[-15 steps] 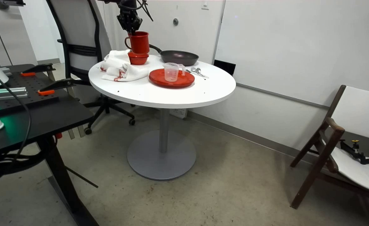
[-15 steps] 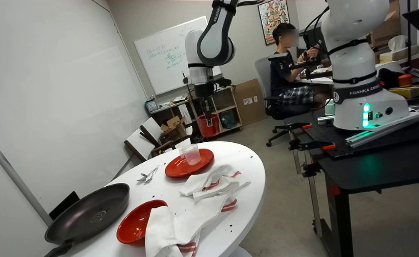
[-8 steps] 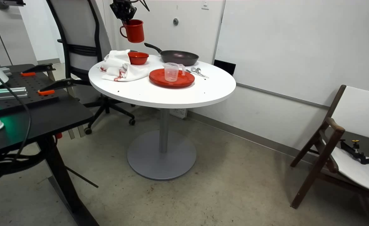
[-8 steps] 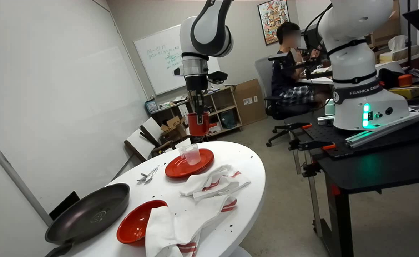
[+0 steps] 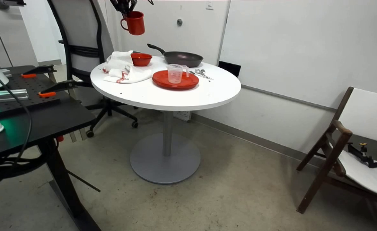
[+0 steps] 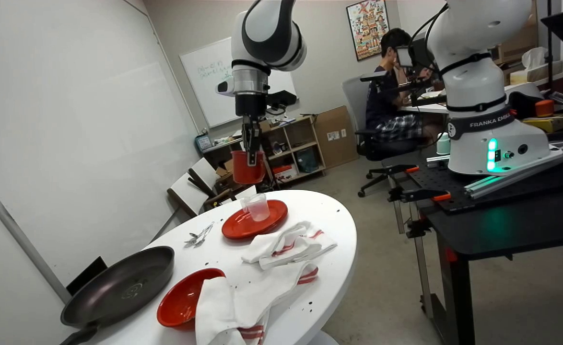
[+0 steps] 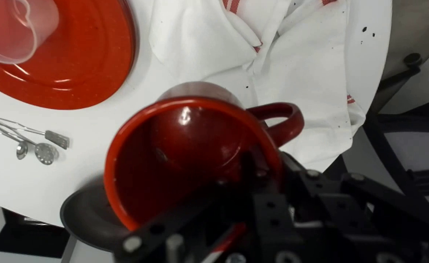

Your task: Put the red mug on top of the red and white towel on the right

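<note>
The red mug (image 5: 136, 25) hangs upright in the air, well above the white table; it also shows in an exterior view (image 6: 240, 168) and the wrist view (image 7: 189, 135). My gripper (image 6: 252, 155) is shut on the mug's rim and wall, one finger inside; the wrist view shows the gripper (image 7: 264, 170) beside the handle. Two white towels with red stripes lie crumpled on the table. One towel (image 6: 262, 248) is beside the red plate; it shows in the wrist view (image 7: 189, 40). The other towel (image 6: 255, 293) partly covers the red bowl; it shows in the wrist view (image 7: 311, 69).
A clear measuring cup (image 5: 175, 76) stands on the red plate (image 5: 191, 84). The red bowl (image 6: 180, 304) and a black pan (image 6: 123, 287) stand on the round table (image 5: 166, 103). Small metal utensils (image 6: 197, 237) lie between pan and plate. A chair (image 5: 82, 35) stands behind the table.
The gripper and mug have risen from in front of the bowl and moved slightly left in an exterior view; they have moved left in an exterior view showing the arm. The table objects are unmoved.
</note>
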